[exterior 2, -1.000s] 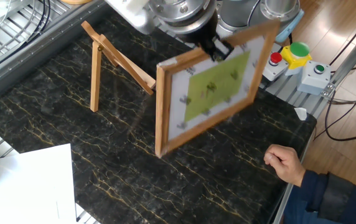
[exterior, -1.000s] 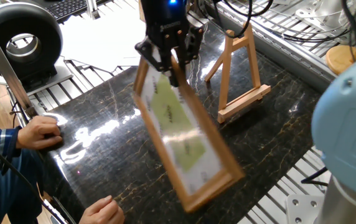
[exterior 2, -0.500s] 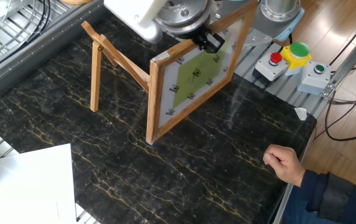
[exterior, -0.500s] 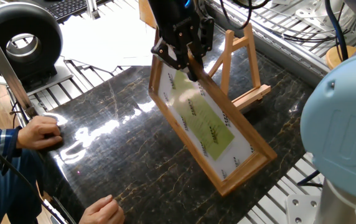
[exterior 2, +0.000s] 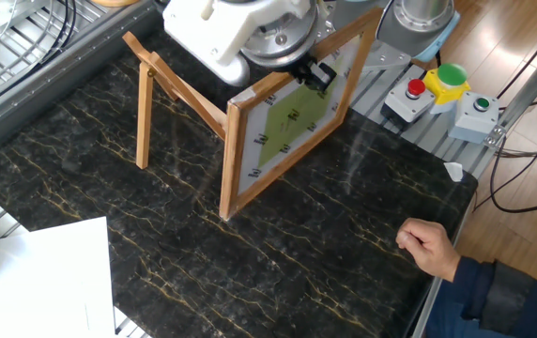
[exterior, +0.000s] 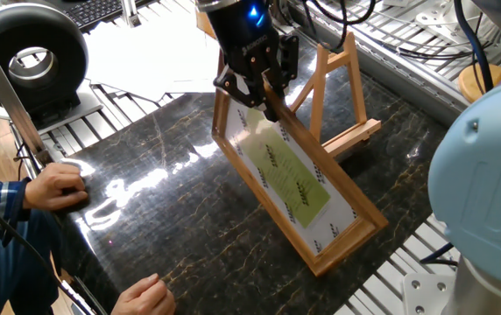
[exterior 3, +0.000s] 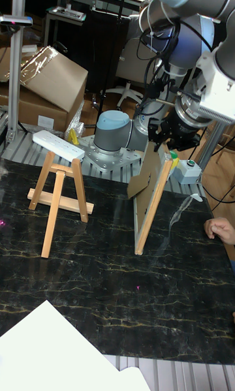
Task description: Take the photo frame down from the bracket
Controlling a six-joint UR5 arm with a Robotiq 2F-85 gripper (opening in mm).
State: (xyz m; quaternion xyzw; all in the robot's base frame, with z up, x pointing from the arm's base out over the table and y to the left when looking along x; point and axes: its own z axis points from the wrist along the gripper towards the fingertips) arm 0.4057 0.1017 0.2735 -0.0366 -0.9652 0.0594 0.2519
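Frame is off the stand, held in the air. The black two-finger gripper (exterior: 264, 92) is clamped on the top edge of the large light-wood photo frame with white mat and yellow-green picture (exterior: 294, 179). The frame stands tilted, its lower edge held above the dark marble bench (exterior 2: 156, 235). The small light-wood A-shaped easel bracket (exterior 3: 59, 192) stands empty, just beside the frame, on the frame's back side; in the tall fixed view there is a clear gap between them.

Step in hand, as a judgement: carrying the frame through the air. The next move likely calls for tipping the frame down flat, glass up, away from the bracket, then releasing. Risk: the lower edge may slide on the smooth bench.

A person's hand (exterior 2: 428, 246) rests at the bench edge, well apart from the frame.
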